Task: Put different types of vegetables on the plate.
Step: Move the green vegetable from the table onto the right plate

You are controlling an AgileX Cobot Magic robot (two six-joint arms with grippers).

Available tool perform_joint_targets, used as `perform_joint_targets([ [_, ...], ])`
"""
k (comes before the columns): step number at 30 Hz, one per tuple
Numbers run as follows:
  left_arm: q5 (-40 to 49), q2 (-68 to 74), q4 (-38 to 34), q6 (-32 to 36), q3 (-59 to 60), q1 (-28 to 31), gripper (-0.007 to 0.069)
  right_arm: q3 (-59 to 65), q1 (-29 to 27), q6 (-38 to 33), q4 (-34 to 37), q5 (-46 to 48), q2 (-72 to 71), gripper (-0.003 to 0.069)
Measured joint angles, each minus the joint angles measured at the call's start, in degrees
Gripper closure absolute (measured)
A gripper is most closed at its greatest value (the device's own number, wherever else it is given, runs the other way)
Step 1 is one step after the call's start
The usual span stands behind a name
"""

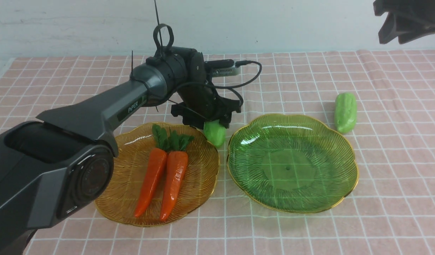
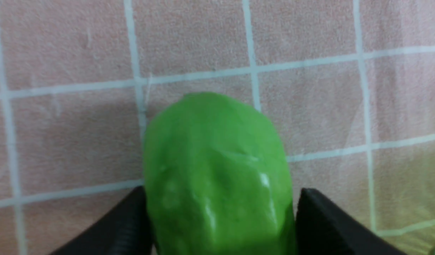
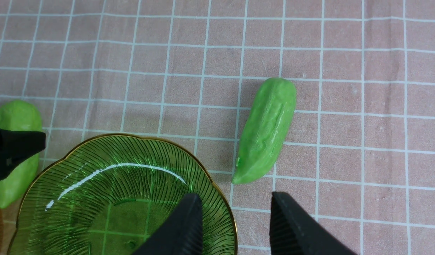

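Green gourd (image 1: 215, 132) lies between amber plate (image 1: 199, 177) and green plate (image 1: 291, 166). Our left hand (image 1: 208, 121) straddles it, and we cannot tell whether it grips. Right hand (image 3: 235, 202) half-open, empty.

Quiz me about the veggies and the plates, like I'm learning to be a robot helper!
1. True or false: both carrots lie on the amber plate.
2. The left gripper has its fingers either side of: A. a carrot B. a gourd C. nothing.
3. Fill in: the other gourd lies on the checked ___, near the green plate.
Key: 1 true; 2 B; 3 cloth.
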Motion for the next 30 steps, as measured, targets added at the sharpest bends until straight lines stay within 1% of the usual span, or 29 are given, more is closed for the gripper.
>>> perform_joint_targets([
  [1,-0.4,0.1,-0.7,-0.8,0.0,0.0,0.0151,0.0,0.0,-0.1,-0.2,0.0,0.0,0.0407],
  [2,-0.8,0.1,-1.3,-1.5,0.0,0.0,0.0222,0.0,0.0,-0.1,-0.5,0.0,0.0,0.0407],
  [3,-0.9,0.1,-1.4,-1.9,-0.4,0.0,0.0256,0.0,0.0,-0.1,-0.9,0.0,0.0,0.0407],
  [4,-0.9,0.1,-1.4,-1.9,-0.5,0.0,0.0263,0.0,0.0,-0.1,-0.9,0.0,0.0,0.0407],
  [6,-0.5,0.1,-1.3,-1.8,-3.2,0.0,0.031,0.0,0.0,-0.1,-2.1,0.0,0.0,0.0407],
  [8,0.7,-0.3,-1.3,-1.4,-5.3,0.0,0.0314,0.0,0.0,0.0,-3.1,0.0,0.0,0.0407],
  [10,3.5,-1.5,-1.4,-0.8,-10.4,0.0,0.0314,0.0,0.0,0.5,-4.1,0.0,0.0,0.0407],
  [12,5.7,-2.6,-1.8,-0.6,-12.7,0.0,0.0317,0.0,-0.1,0.7,-4.4,-0.1,0.0,0.0407],
  [13,9.9,-4.0,-2.8,0.2,-15.5,-0.2,0.0321,0.0,-0.4,0.8,-4.4,-0.4,0.2,0.0406],
  [15,12.4,-4.7,-3.4,1.2,-17.1,-0.5,0.0321,0.0,-0.9,0.8,-4.4,-1.2,0.6,0.0404],
  [16,17.2,-5.8,-4.0,3.3,-19.4,-1.7,0.0321,0.0,-1.8,0.8,-3.5,-2.9,2.0,0.039],
  [19,20.0,-6.3,-3.8,4.6,-20.3,-4.1,0.0321,0.0,-2.9,0.9,-1.2,-4.7,4.3,0.0363],
  [21,20.6,-6.2,-3.0,5.1,-20.6,-6.3,0.0322,0.0,-3.6,0.9,1.1,-6.4,6.8,0.0321],
  [22,21.2,-5.7,-1.6,5.5,-20.5,-9.3,0.0322,0.0,-3.8,0.9,2.7,-7.9,8.9,0.0284],
  [23,21.4,-5.5,-0.9,5.5,-20.5,-10.2,0.0322,0.0,-3.8,0.9,3.2,-8.4,9.9,0.0267],
  [24,21.4,-5.4,-0.7,5.5,-20.5,-10.7,0.0322,0.0,-3.8,0.9,3.3,-8.4,10.2,0.0267],
  [25,21.4,-4.8,0.3,5.7,-20.5,-12.4,0.0322,0.0,-3.8,0.9,4.1,-10.0,12.7,0.0214],
  [27,21.5,-4.1,1.7,5.7,-20.5,-14.4,0.0322,0.0,-3.8,0.9,4.7,-11.5,16.1,0.0159],
  [29,21.5,-3.2,2.5,5.7,-20.5,-16.0,0.0322,0.0,-3.8,1.0,4.7,-12.6,19.2,0.012],
  [30,21.5,-3.0,2.6,5.7,-20.5,-16.0,0.0322,0.0,-3.8,1.0,4.7,-12.6,19.5,0.012],
])
